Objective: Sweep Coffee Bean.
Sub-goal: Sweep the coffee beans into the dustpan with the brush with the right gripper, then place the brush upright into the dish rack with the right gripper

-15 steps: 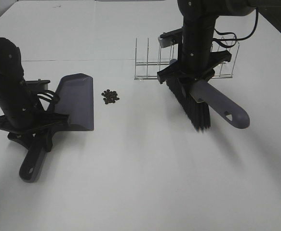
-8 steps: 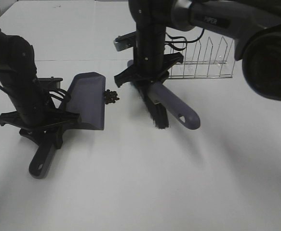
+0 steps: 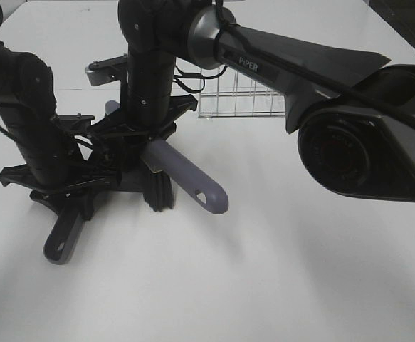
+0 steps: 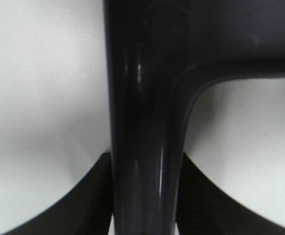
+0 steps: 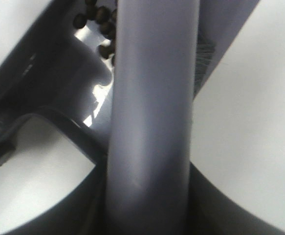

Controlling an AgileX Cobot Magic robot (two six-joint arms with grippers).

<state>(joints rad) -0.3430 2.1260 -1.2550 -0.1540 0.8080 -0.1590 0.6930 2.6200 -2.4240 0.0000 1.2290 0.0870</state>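
Note:
My left gripper is shut on the handle of the grey dustpan; the handle fills the left wrist view. My right gripper has reached across to the left and is shut on the grey-handled brush. The brush's black bristles rest at the dustpan's mouth. The pan's blade is mostly hidden behind the right arm in the high view. In the right wrist view several coffee beans lie on the dustpan's blade, beside the brush handle. No beans show in the high view.
A clear wire rack stands on the white table behind the right arm. The right arm's long link stretches across the upper middle, and its base sits at the right.
The right arm swept the brush leftwards from near the rack to the dustpan's mouth. The beans, earlier on the table beside the pan, have moved onto its blade. The dustpan shifted slightly right.

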